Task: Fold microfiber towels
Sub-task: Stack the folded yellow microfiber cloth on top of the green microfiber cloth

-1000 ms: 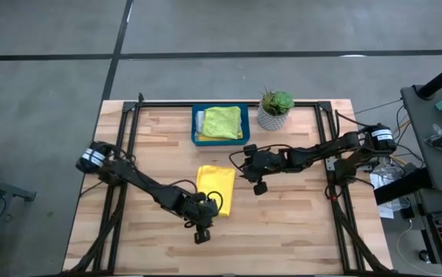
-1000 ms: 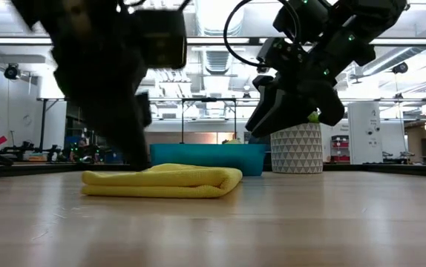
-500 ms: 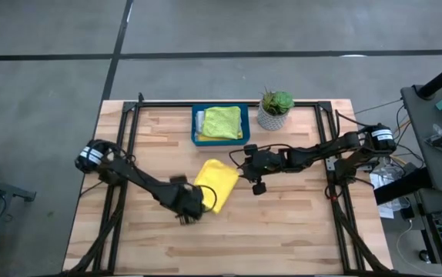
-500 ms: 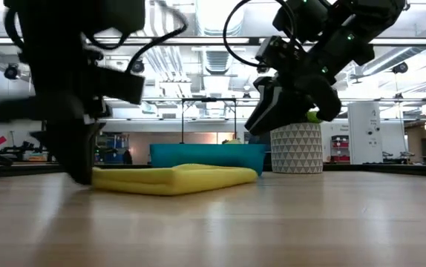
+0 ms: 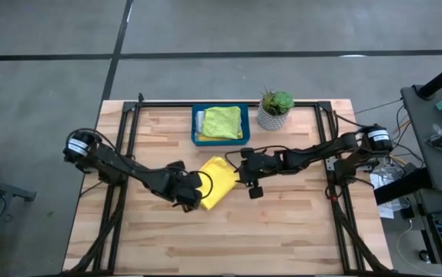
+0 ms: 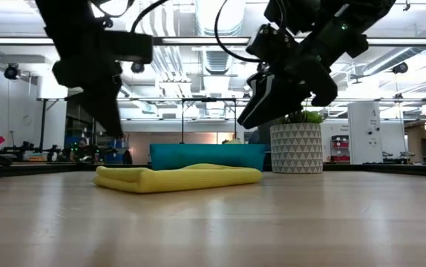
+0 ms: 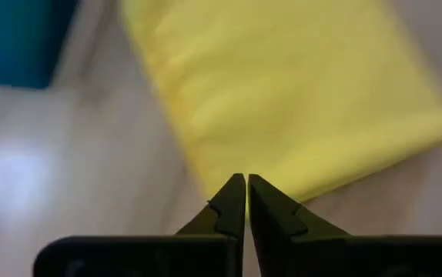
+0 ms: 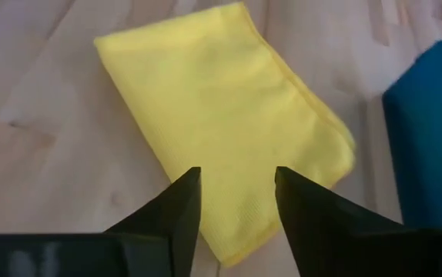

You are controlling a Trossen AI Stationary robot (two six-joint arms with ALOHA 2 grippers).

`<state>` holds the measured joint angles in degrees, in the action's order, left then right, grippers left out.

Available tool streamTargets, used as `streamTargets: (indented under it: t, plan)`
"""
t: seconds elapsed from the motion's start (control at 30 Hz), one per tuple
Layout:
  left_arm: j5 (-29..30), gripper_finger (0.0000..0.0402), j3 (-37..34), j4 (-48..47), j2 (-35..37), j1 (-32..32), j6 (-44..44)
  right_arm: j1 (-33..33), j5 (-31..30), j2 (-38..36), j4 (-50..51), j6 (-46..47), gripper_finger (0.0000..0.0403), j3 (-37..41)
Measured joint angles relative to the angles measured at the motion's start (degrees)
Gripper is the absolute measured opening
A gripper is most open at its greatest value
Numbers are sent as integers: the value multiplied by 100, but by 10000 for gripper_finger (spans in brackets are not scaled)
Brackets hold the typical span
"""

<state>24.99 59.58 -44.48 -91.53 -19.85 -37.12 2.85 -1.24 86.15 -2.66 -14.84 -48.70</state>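
Observation:
A folded yellow microfiber towel (image 5: 217, 181) (image 6: 179, 178) lies flat and slantwise on the wooden table, near its middle. My left gripper (image 5: 194, 198) (image 7: 246, 183) is shut and hangs just above the towel's near-left corner (image 7: 282, 92), touching nothing; the low view shows its tip (image 6: 115, 130) clear above the cloth. My right gripper (image 5: 241, 175) (image 8: 236, 188) is open and hovers above the towel's right end (image 8: 213, 115), also clear of it (image 6: 246, 122). A lime green towel (image 5: 222, 121) lies folded in the teal tray (image 5: 195, 127).
The teal tray (image 6: 205, 156) stands at the far middle of the table, just beyond the yellow towel. A potted plant in a white patterned pot (image 5: 275, 108) (image 6: 297, 144) stands to its right. Bare wood lies along the near side.
My left gripper has gone from the towel's near end toward the table's far side and then up, clear of the cloth. The yellow towel has turned about on the table, from lying straight to lying slantwise, and has slid a little toward the far side. My right gripper has hardly moved.

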Motion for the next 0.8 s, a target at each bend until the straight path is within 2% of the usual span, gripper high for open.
streamTargets:
  t: [0.1,0.2,0.37,0.57,0.67,0.8]
  plan:
    - [-227,12,-1,534,19,-25,1,31,2,187,51,12,166,-170]
    - [-607,38,1,1030,18,-41,3,27,-2,398,395,-16,180,-417]
    - [-900,115,-12,1670,-26,-99,-63,53,-4,689,1037,-273,203,-812]
    - [-898,200,-35,2265,-26,-170,-781,146,-10,947,1841,-583,221,-1160]
    - [-791,217,-36,2533,-120,-234,-1030,223,-4,1019,1962,-683,224,-1211]
    - [-723,220,53,2611,-464,-243,-1058,286,-7,1094,1918,-714,224,-1196]
